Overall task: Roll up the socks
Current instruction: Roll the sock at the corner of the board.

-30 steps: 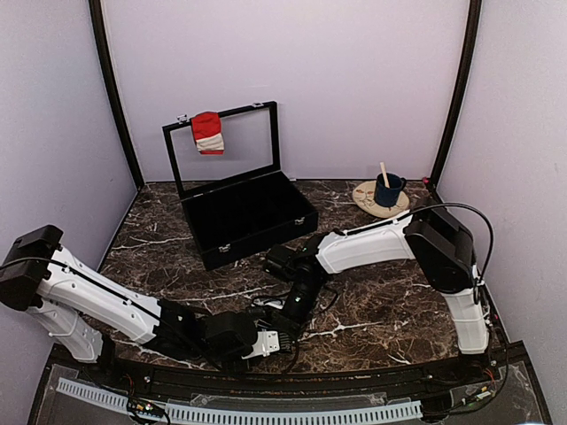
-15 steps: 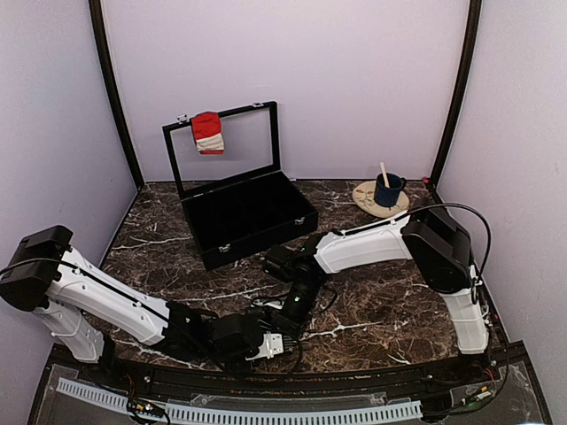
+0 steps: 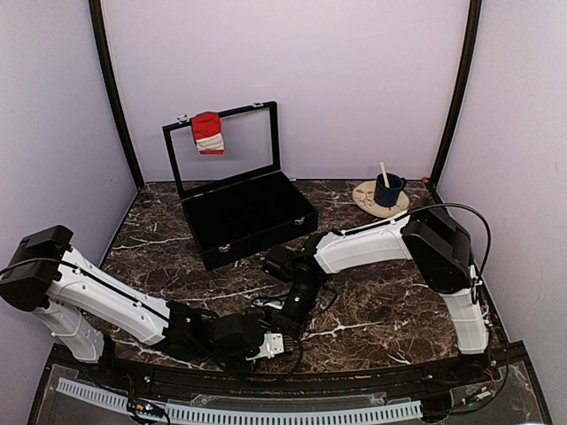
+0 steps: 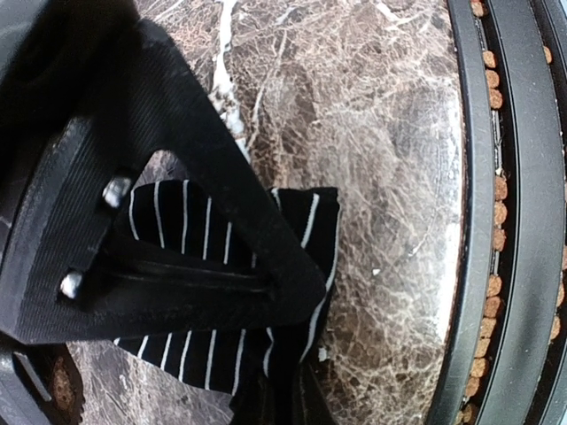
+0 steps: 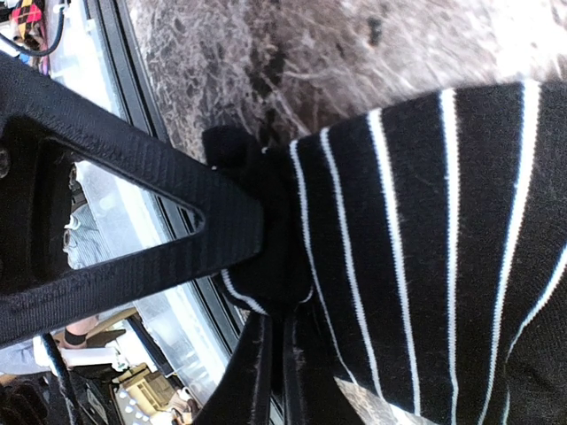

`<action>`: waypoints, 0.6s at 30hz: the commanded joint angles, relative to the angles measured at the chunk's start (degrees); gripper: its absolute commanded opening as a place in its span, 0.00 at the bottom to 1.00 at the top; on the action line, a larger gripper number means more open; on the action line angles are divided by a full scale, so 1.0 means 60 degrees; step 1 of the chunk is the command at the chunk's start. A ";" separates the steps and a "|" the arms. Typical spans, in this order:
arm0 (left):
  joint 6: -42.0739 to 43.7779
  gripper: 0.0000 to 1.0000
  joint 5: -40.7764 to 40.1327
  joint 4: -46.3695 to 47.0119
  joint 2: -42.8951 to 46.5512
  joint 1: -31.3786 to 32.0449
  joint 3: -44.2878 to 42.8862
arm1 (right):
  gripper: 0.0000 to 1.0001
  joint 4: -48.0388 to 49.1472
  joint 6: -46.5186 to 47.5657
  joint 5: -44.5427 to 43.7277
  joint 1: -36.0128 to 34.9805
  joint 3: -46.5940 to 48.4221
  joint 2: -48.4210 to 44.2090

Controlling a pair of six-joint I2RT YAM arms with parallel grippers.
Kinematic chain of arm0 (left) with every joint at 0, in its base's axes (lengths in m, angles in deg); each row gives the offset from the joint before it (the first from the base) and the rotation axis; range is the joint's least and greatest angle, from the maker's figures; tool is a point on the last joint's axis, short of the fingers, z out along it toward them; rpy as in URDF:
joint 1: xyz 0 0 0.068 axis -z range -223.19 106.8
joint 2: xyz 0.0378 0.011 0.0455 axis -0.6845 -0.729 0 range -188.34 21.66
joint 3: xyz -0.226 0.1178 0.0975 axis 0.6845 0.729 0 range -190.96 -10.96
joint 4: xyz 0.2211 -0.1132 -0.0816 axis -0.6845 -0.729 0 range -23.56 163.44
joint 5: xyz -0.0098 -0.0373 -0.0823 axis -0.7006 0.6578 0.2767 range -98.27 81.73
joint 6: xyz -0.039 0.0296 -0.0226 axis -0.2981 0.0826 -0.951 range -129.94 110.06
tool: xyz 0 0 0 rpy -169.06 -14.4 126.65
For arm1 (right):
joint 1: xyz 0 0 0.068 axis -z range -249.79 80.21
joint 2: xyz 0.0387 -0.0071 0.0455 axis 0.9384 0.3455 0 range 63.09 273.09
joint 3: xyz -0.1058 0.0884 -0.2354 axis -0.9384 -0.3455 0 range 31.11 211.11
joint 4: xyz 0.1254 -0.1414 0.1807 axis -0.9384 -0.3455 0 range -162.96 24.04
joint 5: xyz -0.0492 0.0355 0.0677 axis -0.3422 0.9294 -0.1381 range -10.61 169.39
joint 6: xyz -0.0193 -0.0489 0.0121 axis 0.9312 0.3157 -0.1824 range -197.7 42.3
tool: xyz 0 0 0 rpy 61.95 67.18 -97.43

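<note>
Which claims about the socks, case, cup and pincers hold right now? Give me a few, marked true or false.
1. A red sock hangs on the open lid of the black case. True.
2. The blue cup stands inside the case. False: it stands on a plate at the table's far right.
3. The left pincer and right pincer both grip a black striped sock near the table's front edge. True.
4. The right pincer stands wide open. False: it is shut on the striped sock.
</note>
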 commanded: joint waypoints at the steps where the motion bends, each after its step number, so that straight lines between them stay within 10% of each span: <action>1: -0.0342 0.00 0.0669 -0.0374 -0.0247 0.0041 -0.0020 | 0.07 0.0143 -0.0040 0.0067 0.0109 -0.0036 -0.0047; 18: -0.1256 0.00 0.1402 -0.0755 -0.0169 -0.0160 -0.0082 | 0.20 0.1120 -0.0611 0.0135 0.0466 -0.0988 -0.0882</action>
